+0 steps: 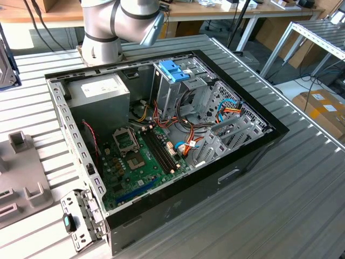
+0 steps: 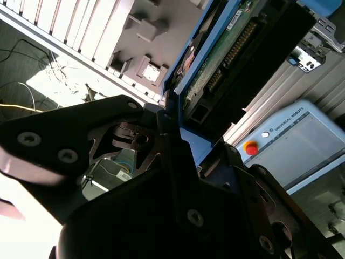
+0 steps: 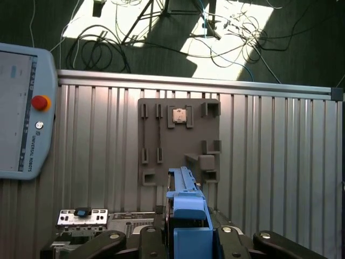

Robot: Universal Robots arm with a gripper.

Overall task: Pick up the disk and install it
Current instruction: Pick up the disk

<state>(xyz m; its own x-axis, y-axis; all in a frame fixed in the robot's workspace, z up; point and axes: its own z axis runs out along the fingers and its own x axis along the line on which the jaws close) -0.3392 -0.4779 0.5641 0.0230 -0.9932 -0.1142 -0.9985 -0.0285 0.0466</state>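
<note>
Ribbed table (image 1: 302, 189) carries open computer case (image 1: 178, 202) holding motherboard (image 1: 135, 162); tool (image 3: 186, 240) clamps disk (image 3: 186, 199).

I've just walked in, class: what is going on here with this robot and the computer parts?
The robot arm's hand is shut on the disk, holding it in the air over the ribbed table, near the grey holder plate. In the exterior view the open computer case lies on the table, a drive cage with a blue top standing inside. The disk is picked up but not yet installed.
</note>
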